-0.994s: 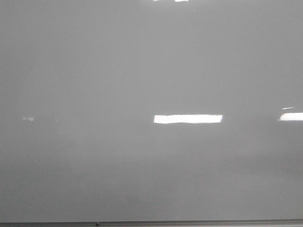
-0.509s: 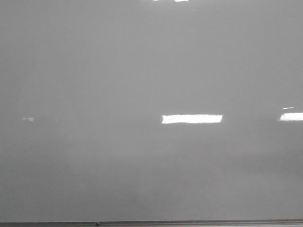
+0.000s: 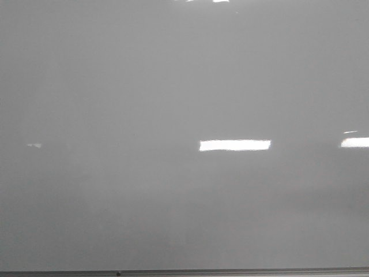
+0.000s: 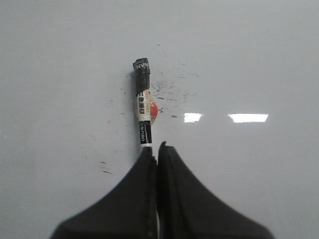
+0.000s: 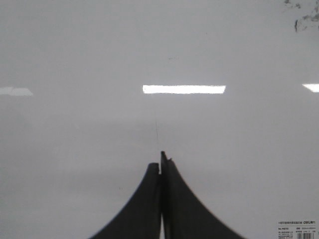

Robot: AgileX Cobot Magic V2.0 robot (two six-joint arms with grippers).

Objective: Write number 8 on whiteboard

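The whiteboard (image 3: 115, 86) fills the front view, glossy grey and bare of writing; the number 8 is out of view. In the left wrist view a black-capped marker (image 4: 144, 107) with a white label lies flat on the whiteboard (image 4: 259, 59). Its near end sits just past my left gripper (image 4: 156, 147), beside the left fingertip. That gripper is shut, and nothing shows between its fingers. My right gripper (image 5: 161, 159) is also shut and holds nothing, hovering over bare whiteboard (image 5: 75, 50). Neither gripper appears in the front view.
Bright light reflections (image 3: 234, 145) cross the board. A thin dark frame edge (image 3: 184, 272) runs along its bottom. Faint black smudges (image 4: 172, 89) lie around the marker. More smudges (image 5: 304, 20) and a small printed label (image 5: 297, 229) show in the right wrist view.
In the front view the left end of the central bright reflection has shortened towards the right. Nothing else has changed.
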